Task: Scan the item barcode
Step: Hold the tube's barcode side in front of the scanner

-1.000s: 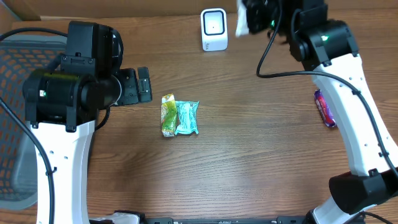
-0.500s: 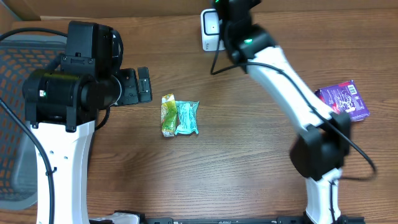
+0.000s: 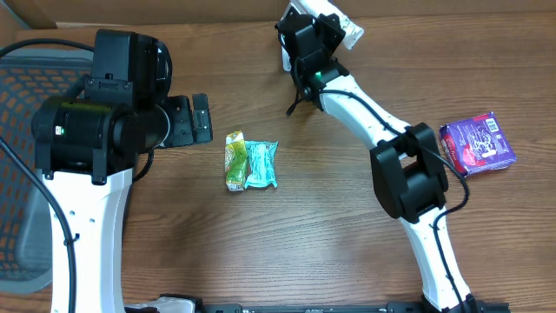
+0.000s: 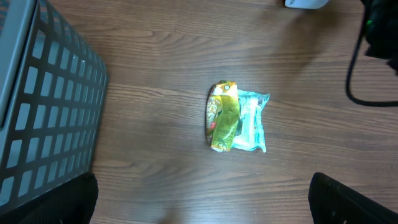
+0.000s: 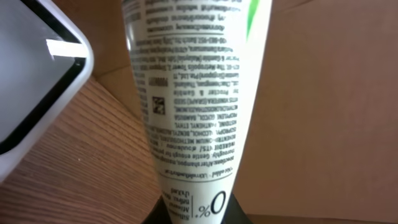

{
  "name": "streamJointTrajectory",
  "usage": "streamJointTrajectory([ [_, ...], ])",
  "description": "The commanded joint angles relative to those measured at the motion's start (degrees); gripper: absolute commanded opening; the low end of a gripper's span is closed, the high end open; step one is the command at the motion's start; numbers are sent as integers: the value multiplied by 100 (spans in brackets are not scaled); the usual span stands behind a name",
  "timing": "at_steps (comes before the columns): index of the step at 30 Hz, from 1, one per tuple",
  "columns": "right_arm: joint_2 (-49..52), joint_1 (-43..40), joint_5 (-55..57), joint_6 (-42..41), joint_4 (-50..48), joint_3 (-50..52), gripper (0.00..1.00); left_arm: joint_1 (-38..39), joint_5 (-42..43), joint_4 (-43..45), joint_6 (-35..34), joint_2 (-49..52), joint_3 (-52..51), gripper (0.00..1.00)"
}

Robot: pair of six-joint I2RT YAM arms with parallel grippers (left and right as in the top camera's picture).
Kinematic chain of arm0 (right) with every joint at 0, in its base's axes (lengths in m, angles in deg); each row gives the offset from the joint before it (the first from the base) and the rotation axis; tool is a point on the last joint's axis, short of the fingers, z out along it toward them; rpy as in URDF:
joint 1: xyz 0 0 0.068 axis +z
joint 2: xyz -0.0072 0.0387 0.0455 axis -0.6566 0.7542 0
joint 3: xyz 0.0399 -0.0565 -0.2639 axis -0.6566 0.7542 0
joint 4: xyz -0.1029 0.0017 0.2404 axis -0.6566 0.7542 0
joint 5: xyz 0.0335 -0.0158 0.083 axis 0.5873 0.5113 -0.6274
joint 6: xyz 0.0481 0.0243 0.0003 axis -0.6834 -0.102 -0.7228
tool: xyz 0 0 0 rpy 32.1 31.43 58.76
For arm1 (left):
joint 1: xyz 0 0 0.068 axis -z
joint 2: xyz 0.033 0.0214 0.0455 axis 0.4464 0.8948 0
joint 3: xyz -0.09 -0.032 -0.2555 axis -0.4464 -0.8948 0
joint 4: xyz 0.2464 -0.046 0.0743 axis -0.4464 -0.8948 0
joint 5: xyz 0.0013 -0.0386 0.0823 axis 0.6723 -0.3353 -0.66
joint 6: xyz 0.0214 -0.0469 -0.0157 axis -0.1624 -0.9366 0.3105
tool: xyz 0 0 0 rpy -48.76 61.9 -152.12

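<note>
Your right arm stretches to the table's (image 3: 347, 217) far edge. Right gripper (image 5: 196, 213) is clamped on the white tube (image 5: 199, 93), just beside the scanner (image 5: 31, 81). Left gripper (image 3: 191, 120) jaws stand wide apart.

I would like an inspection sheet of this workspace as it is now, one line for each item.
Surface: wooden table, nothing spilled.
Job's things: white tube held close beside the scanner, with its printed side toward the wrist camera.
Clutter: green packet and teal packet touching, mid-table; purple package on the right side.
Grippers: left gripper open, holding nothing; right gripper shut on the white tube.
Cables: black cable hanging from the right arm.
Surroundings: grey mesh basket on the left.
</note>
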Motion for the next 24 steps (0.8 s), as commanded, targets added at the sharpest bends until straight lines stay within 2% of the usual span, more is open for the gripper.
streamJointTrajectory([
  [1, 105, -13, 245, 138, -264, -138, 4, 2, -13, 4, -83, -9, 17, 100],
  [9, 350, -13, 435, 114, -702, -125, 4, 2, -13, 4, -83, -9, 17, 100],
  [24, 496, 2, 389, 24, -306, -42, 4, 2, -13, 4, -83, -9, 17, 99],
])
